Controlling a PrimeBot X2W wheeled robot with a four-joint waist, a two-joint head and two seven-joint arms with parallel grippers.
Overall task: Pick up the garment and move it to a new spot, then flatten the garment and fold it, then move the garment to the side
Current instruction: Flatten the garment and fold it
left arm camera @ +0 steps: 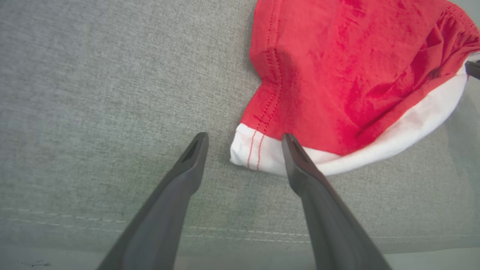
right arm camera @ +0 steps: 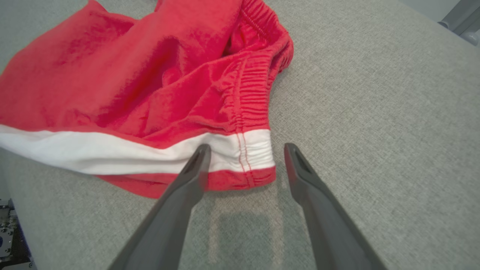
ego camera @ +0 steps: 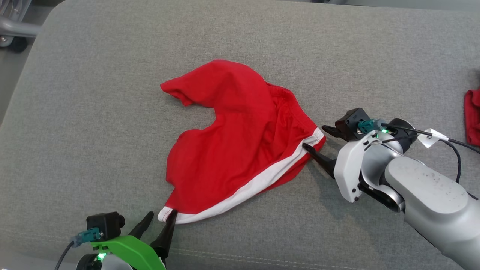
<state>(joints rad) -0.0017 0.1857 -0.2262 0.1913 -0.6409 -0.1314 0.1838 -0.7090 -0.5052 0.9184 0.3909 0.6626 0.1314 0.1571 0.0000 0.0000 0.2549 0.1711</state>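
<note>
Shows the left gripper (left arm camera: 243, 138) spread wide above the grey cushion (left arm camera: 93, 93): one finger (left arm camera: 300, 168) at the white hem corner of the red garment (left arm camera: 337, 75), the other over bare fabric. Catches a dark tip (left arm camera: 473, 69) at the right edge, perhaps another gripper's finger.

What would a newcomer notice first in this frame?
The crumpled red garment with its white stripe dominates, lying in the middle of the grey padded surface. An open end effector sits at each end of it: the left end effector at the white-edged corner nearest the robot, and the right end effector at the waistband end. A second red cloth peeks in at the head view's right edge.
</note>
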